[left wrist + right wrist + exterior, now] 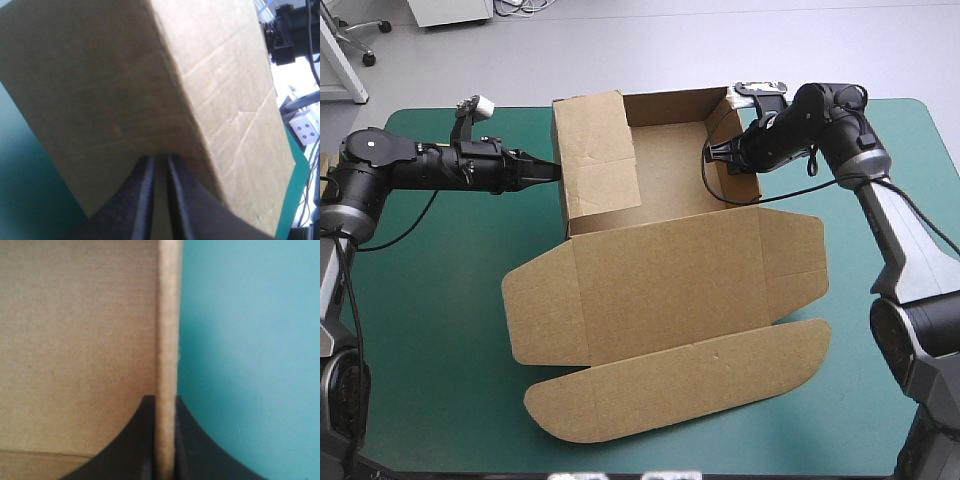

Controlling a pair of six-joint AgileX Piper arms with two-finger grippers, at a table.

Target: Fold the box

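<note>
The box (660, 290) lies on the teal-green desk (440, 300). Its tray, walls raised, sits in the upper middle of the high view, and its lid is spread flat across the lower middle with rounded flaps out to the sides. It is thin brown board, so I judge it light, stiff across each panel and ready to bend only along its creases. A hard pinch would probably dent it, and a push would slide it over the cover. The best holds look to be the walls' top edges, close to a crease. The left fingers (141, 200) are all but closed at the tray's left wall, left of centre in the high view. They seem to press on the board's outer face, though the close view leaves that slightly unsure. The right fingers (132, 440) are all but closed on the edge of the tray's right wall, right of centre. A tall panel (595, 150) at the left wall leans in over the tray floor and may hamper tucking. The flat lid fills the desk in front of the tray.
</note>
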